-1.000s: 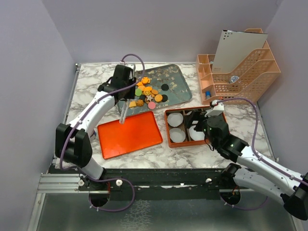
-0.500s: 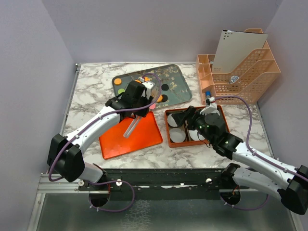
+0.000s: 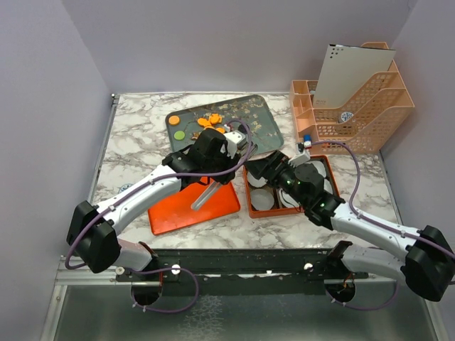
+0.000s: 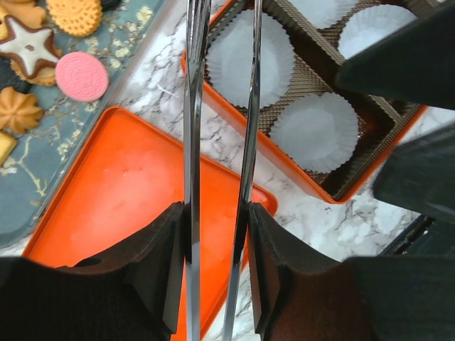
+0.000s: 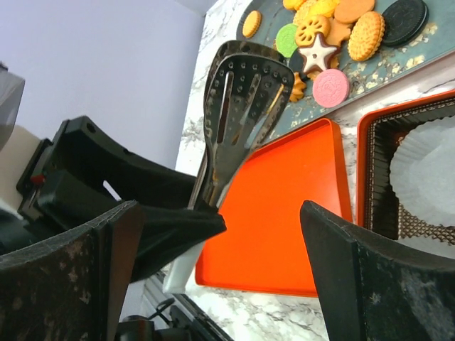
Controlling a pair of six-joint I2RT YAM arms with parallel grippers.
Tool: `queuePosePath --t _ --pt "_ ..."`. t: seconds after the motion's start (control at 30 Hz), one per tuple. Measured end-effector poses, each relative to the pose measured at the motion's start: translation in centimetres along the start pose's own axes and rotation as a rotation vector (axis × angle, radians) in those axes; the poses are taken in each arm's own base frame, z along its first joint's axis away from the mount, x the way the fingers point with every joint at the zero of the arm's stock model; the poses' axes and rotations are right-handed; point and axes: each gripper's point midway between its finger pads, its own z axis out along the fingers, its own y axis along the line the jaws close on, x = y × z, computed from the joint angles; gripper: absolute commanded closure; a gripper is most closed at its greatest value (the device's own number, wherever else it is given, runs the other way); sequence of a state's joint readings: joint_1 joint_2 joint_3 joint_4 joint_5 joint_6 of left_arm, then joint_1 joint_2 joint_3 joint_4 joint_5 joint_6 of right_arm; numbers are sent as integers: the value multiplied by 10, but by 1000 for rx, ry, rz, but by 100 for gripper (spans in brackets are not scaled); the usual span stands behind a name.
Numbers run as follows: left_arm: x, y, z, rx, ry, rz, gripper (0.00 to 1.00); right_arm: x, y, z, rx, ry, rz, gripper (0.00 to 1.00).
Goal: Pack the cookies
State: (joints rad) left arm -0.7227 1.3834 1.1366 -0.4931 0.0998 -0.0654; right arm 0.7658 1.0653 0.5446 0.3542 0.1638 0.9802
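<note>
Two sets of fingers are seen over the marble desk (image 3: 135,135). Metal tongs (image 4: 192,142) are pinched by the left fingers (image 4: 170,270) above an orange lid (image 4: 106,206). The right fingers (image 5: 71,284) are spread wide beside a box (image 4: 284,165) of paper cups (image 4: 249,57). Farther back, cookies (image 3: 212,122) are heaped on a patterned tray (image 3: 266,124).
</note>
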Motion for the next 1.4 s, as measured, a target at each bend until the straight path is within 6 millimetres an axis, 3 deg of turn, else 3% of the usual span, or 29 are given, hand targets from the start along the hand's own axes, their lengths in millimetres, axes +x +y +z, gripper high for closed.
queuePosePath --t 0.43,0.9,1.2,1.4 --pt "-3 -37 -7 108 -34 60 59 -7 -12 12 53 -79 110 2" --pt "3 -54 -7 149 -33 116 59 -12 -18 13 63 -123 166 20" --pt "10 -67 -13 180 -46 178 58 -19 -21 5 64 -166 211 38" --pt "9 -68 -13 183 -55 192 51 -24 -17 0 39 -189 234 50"
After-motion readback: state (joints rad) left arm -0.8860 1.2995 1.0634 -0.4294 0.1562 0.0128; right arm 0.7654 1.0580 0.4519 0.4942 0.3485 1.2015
